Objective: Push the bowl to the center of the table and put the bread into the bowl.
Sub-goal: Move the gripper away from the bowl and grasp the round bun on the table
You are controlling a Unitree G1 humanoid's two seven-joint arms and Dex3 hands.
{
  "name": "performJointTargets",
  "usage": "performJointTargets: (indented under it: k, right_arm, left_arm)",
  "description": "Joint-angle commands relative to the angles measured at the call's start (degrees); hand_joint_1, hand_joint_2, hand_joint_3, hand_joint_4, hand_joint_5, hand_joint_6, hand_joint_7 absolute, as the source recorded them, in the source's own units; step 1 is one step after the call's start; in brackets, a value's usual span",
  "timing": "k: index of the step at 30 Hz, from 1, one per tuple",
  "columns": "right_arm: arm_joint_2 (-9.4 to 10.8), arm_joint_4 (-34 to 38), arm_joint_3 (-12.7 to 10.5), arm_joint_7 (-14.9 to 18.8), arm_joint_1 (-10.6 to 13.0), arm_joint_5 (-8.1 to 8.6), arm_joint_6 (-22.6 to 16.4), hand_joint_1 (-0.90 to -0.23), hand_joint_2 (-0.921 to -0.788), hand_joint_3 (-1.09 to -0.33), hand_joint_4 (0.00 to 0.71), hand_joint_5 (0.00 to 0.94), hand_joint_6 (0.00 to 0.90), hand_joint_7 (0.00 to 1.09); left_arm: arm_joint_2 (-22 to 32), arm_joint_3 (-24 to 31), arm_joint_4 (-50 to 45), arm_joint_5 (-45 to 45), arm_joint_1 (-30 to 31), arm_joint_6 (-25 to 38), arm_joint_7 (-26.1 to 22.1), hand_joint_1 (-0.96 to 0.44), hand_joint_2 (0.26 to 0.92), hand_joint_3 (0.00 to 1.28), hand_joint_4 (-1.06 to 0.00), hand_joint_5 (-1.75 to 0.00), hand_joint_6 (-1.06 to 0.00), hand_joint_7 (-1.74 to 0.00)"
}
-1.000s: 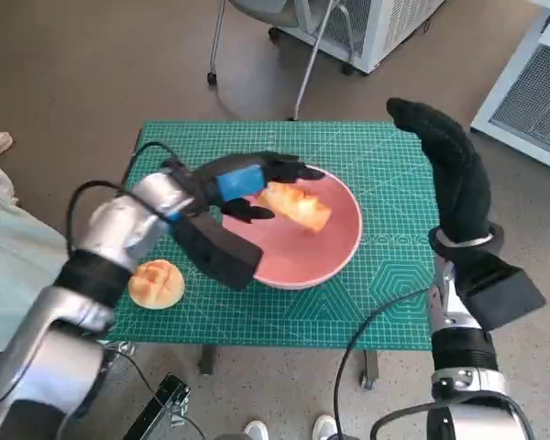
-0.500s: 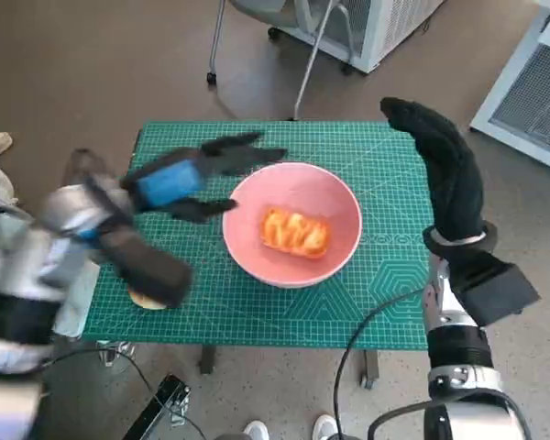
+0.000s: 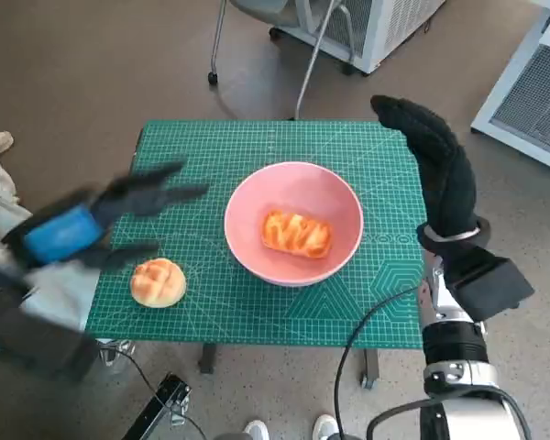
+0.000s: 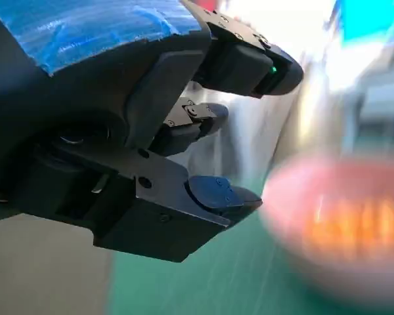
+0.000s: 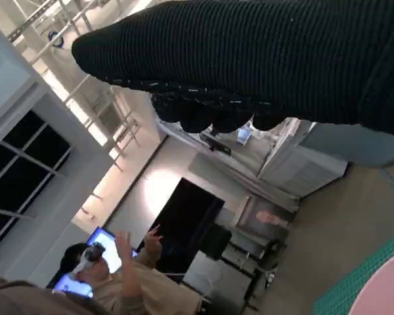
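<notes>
A pink bowl [image 3: 341, 209] stands near the middle of the green table mat [image 3: 385, 275], blurred in the left wrist view [image 4: 341, 262]. A long glazed bread [image 3: 296, 233] lies inside it. A round bun [image 3: 158, 281] sits on the mat near the front left corner. My left hand [image 3: 92, 220], blurred by motion, hangs over the table's left edge with its fingers [image 4: 217, 190] spread and nothing in them. My right hand [image 3: 435, 160] in its glove stands upright over the right side of the mat, fingers bent, holding nothing.
A chair's legs [image 3: 302, 82] and a white cabinet [image 3: 385, 27] stand beyond the far edge. Cables [image 3: 367, 339] hang below the front edge. A person [image 5: 111, 275] with a raised hand appears in the right wrist view.
My left hand let go of the long bread over the bowl and has swung back left, off the table's edge. The bread now lies in the bowl. The round bun is uncovered.
</notes>
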Motion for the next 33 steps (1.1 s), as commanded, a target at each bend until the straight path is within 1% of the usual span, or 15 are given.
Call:
performJointTargets:
  k: [1, 4, 6, 10, 17, 21, 25, 28, 33]
  right_arm:
    - [0.31, 1.92, -0.1, 1.03, -0.78, 0.68, 0.19, -0.59, -0.921, -0.743, 0.315, 0.006, -0.001, 0.79]
    - [0.35, 2.86, -0.18, 1.27, -1.39, 0.64, 0.22, -0.602, -0.921, -0.739, 0.316, 0.007, -0.001, 0.79]
    - [0.43, 3.54, -0.15, 1.38, -1.84, 0.48, 0.31, -0.611, -0.921, -0.734, 0.317, 0.007, -0.001, 0.8]
    - [0.75, 4.4, -0.16, 2.26, -2.43, 0.9, 0.56, -0.617, -0.921, -0.728, 0.318, 0.007, -0.001, 0.8]
    - [1.22, 4.59, -0.14, 3.88, -2.8, 1.94, 0.86, -0.607, -0.921, -0.726, 0.319, 0.008, -0.001, 0.8]
    - [1.32, 4.41, -0.17, 4.47, -2.72, 2.17, 0.95, -0.598, -0.921, -0.726, 0.32, 0.008, -0.001, 0.79]
    - [1.24, 4.2, -0.33, 4.89, -2.43, 2.3, 1.05, -0.597, -0.921, -0.726, 0.32, 0.007, -0.001, 0.79]
    - [1.04, 4.03, -0.49, 5.33, -2.24, 2.62, 1.32, -0.597, -0.921, -0.727, 0.32, 0.007, -0.001, 0.79]
    - [0.79, 3.0, -0.64, 5.27, -1.57, 2.49, 1.55, -0.597, -0.921, -0.729, 0.319, 0.007, -0.001, 0.79]
  left_arm:
    - [2.5, 5.01, -5.7, -2.67, 7.33, 5.47, -6.51, 0.35, 0.871, 0.38, -0.19, 0.0, -0.47, -0.02]
    - [2.61, 6.64, -8.27, -1.39, 10.08, 7.98, -8.43, 0.32, 0.864, 0.31, -0.18, 0.0, -0.46, -0.01]
    - [2.74, 7.37, -9.25, 0.04, 11.57, 8.45, -9.02, 0.31, 0.868, 0.25, -0.18, 0.0, -0.45, 0.0]
    - [2.52, 7.42, -9.18, 2.91, 13.36, 7.53, -8.62, 0.31, 0.865, 0.21, -0.17, 0.0, -0.43, 0.0]
    - [2.38, 3.9, -8.5, 8.83, 13.43, 6.64, -8.19, 0.31, 0.87, 0.19, -0.16, 0.0, -0.41, 0.0]
    - [2.27, 1.18, -7.03, 12.76, 12.83, 5.25, -7.28, 0.29, 0.882, 0.18, -0.16, 0.0, -0.4, 0.0]
    - [2.15, -1.71, -4.88, 16.28, 11.54, 4.26, -6.35, 0.28, 0.908, 0.21, -0.15, 0.0, -0.39, 0.0]
    - [2.0, -3.66, -3.2, 18.1, 10.05, 3.7, -5.85, 0.29, 0.918, 0.3, -0.15, 0.0, -0.39, 0.0]
    - [1.68, -6.87, -0.06, 20.62, 6.92, 2.81, -5.13, 0.31, 0.92, 0.39, -0.15, 0.0, -0.38, 0.0]
